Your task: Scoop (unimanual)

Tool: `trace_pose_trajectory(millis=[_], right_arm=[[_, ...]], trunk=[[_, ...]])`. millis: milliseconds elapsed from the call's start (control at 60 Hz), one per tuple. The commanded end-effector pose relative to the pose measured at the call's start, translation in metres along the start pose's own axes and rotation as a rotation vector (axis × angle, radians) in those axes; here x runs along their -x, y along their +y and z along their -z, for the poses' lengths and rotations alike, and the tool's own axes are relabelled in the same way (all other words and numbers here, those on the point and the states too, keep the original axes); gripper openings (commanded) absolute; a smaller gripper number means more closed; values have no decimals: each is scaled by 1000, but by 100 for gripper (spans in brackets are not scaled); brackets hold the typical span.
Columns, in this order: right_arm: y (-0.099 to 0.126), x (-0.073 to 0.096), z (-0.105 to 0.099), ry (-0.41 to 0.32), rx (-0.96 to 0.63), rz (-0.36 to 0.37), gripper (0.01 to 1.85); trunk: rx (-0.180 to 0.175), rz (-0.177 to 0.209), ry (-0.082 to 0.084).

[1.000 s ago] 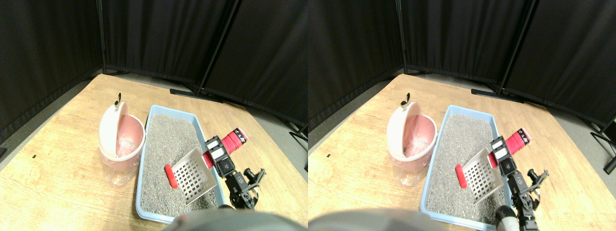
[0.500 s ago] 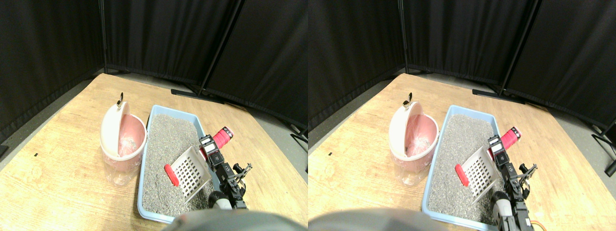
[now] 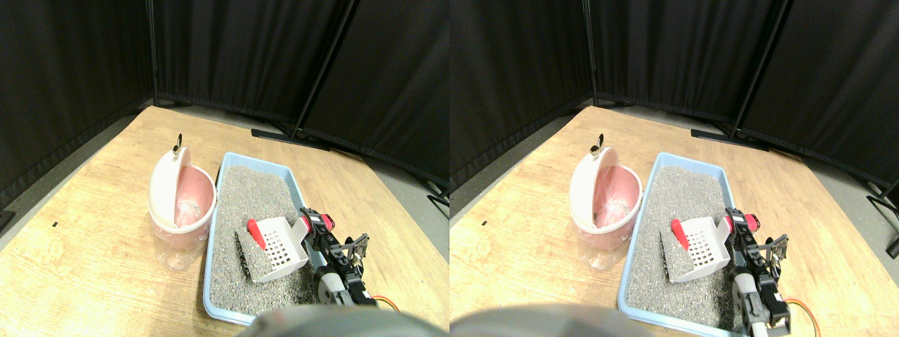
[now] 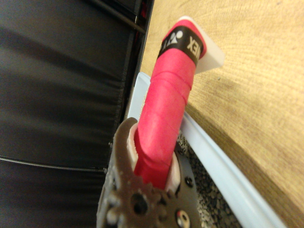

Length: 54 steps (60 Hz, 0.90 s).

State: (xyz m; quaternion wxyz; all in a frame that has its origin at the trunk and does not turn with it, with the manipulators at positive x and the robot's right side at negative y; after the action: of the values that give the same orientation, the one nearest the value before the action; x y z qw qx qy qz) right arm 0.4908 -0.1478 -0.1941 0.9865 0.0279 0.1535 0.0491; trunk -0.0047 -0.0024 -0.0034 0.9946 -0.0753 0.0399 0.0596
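Observation:
A white slotted scoop (image 3: 278,243) lies low on the grey litter (image 3: 251,193) inside the light blue tray (image 3: 256,159). A small red piece (image 3: 256,234) sits at the scoop's open front edge. My right gripper (image 3: 314,223) stands over the tray's right rim, shut on the scoop's red wrapped handle (image 3: 325,222). In the wrist view that red handle (image 4: 167,107) runs out between the pads of the right gripper (image 4: 153,145), with the tray rim (image 4: 213,161) and litter (image 4: 211,199) beside it.
A pink bin (image 3: 184,210) with a tilted white swing lid (image 3: 163,188) stands against the tray's left side on the wooden floor (image 3: 91,225). Black curtain panels (image 3: 232,49) on metal feet close off the back and left.
The scoop swung down from a raised, tilted pose to lie on the litter, a little farther along the tray. Its handle dropped low with the gripper. The red piece stayed at the scoop's front.

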Motion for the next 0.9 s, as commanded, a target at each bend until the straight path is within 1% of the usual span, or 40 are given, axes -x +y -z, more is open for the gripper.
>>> trace_pose_trajectory(millis=[17,50,83,150,267,283,350,367,517,600,650,717,733,800,850,867,900], right_arm=[[-6,-2,-13,-124,-45,-14,5],[-9,-2,-15,-132,-86,-15,5],[-10,-2,-16,-134,-91,-19,5],[-13,-1,-23,-169,-148,-38,5],[-14,1,-30,-196,-204,-28,5],[-15,2,-34,-213,-230,-25,5],[-15,2,-36,-225,-239,-26,5],[-15,1,-40,-244,-255,-29,5],[-19,-1,-54,-259,-312,-39,5],[-21,-3,-62,-288,-325,-39,5],[-24,-5,-66,-300,-344,-47,5],[-25,-5,-67,-304,-359,-44,5],[-27,-7,-67,-319,-395,-52,5],[-29,-9,-65,-332,-422,-49,5],[-31,-10,-63,-342,-454,-33,5],[-32,-11,-62,-352,-470,-54,5],[-32,-11,-62,-352,-470,-54,5]], trunk=[[7,-13,19],[5,-12,18],[4,-12,17],[-1,-8,14],[-5,-6,10],[-7,-5,8],[-8,-6,7],[-10,-5,6],[-12,-1,3],[-11,-2,2],[-8,-6,-2],[-8,-6,-2],[-7,-6,-4],[-5,-7,-4],[-3,-10,-7],[-3,-11,-7],[-3,-11,-7]])
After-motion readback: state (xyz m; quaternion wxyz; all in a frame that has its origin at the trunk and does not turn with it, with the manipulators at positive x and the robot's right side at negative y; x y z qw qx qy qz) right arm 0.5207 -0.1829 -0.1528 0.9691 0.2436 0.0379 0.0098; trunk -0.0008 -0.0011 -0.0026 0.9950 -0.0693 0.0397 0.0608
